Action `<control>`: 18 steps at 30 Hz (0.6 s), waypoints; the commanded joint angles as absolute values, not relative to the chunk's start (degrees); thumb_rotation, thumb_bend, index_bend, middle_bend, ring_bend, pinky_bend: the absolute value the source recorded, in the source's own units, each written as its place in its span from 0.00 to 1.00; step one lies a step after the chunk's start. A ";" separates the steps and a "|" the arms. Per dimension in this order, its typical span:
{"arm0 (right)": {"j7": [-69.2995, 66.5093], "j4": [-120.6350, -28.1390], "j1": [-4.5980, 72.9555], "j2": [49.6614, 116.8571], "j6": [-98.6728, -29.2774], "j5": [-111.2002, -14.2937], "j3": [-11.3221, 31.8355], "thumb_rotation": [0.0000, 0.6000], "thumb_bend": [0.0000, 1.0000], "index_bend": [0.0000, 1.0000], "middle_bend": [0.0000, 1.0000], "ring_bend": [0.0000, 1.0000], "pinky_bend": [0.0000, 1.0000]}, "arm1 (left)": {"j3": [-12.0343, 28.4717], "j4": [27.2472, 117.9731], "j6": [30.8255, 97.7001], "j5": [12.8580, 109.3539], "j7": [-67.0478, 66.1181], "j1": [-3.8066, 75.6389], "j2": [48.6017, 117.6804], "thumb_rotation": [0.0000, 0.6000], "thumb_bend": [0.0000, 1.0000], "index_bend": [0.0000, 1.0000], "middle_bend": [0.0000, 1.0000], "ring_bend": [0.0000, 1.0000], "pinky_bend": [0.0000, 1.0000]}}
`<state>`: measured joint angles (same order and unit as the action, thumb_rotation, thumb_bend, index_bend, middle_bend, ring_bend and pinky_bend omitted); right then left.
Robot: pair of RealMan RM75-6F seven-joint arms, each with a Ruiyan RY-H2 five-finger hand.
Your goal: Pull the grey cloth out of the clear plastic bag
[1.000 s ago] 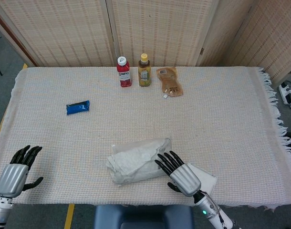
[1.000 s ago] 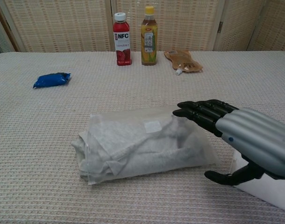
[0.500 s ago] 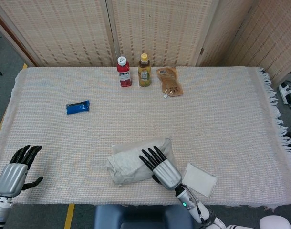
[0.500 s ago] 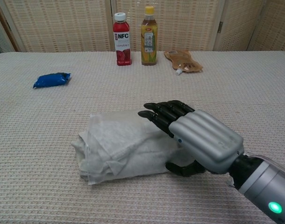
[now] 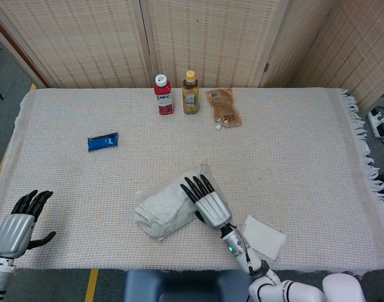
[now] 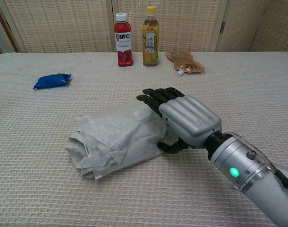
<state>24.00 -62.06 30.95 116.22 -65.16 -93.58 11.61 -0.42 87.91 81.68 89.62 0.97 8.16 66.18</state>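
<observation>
I see my right hand (image 6: 184, 120) laid on the right end of the clear plastic bag (image 5: 169, 204), fingers (image 6: 156, 99) stretched over its top and the thumb tucked under against its near side, so it grips the bag. The bag lies near the front edge of the table (image 5: 293, 151), about midway along it, tilted so its right end points toward the back. The grey cloth (image 6: 111, 139) is bunched up inside the bag, and from the chest view I cannot tell whether any of it protrudes at the left end. My left hand (image 5: 19, 220) hovers at the front left corner of the table, fingers spread and holding nothing. A white card (image 5: 264, 237) lies flat just right of my right forearm, near the front edge. At the back edge stand a red NFC bottle (image 6: 123, 39) and a yellow-capped tea bottle (image 6: 150, 36), side by side, with a brown spouted pouch (image 6: 184, 62) lying just to their right. A blue packet (image 6: 52, 81) lies toward the left side of the table, well apart from the bag.
</observation>
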 commanded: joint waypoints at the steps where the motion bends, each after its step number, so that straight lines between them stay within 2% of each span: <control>1: 24.22 -59.80 33.23 117.92 -64.10 -91.88 13.83 1.00 0.22 0.00 0.00 0.00 0.00 | -0.46 87.86 81.37 89.44 0.68 8.27 66.31 1.00 0.22 0.11 0.14 0.04 0.13; 7: 20.05 -53.00 38.47 121.88 -63.20 -89.03 17.85 1.00 0.22 0.00 0.00 0.00 0.00 | -0.70 87.70 80.61 89.33 -0.22 8.52 66.75 1.00 0.22 0.11 0.14 0.04 0.13; 11: 18.21 -50.85 40.17 123.11 -63.09 -87.51 18.71 1.00 0.22 0.00 0.00 0.00 0.00 | -1.03 87.64 80.43 89.72 -0.88 8.59 66.96 1.00 0.22 0.11 0.14 0.04 0.13; 15: 17.07 -56.35 38.06 119.07 -63.44 -86.16 17.36 1.00 0.22 0.00 0.00 0.00 0.00 | -1.90 87.20 81.16 92.03 -0.42 8.67 67.31 1.00 0.22 0.14 0.14 0.04 0.13; 18: 16.53 -65.42 33.51 111.75 -67.36 -87.14 14.43 1.00 0.20 0.00 0.00 0.00 0.00 | -3.33 87.34 81.31 94.41 1.10 8.73 67.37 1.00 0.22 0.17 0.15 0.05 0.16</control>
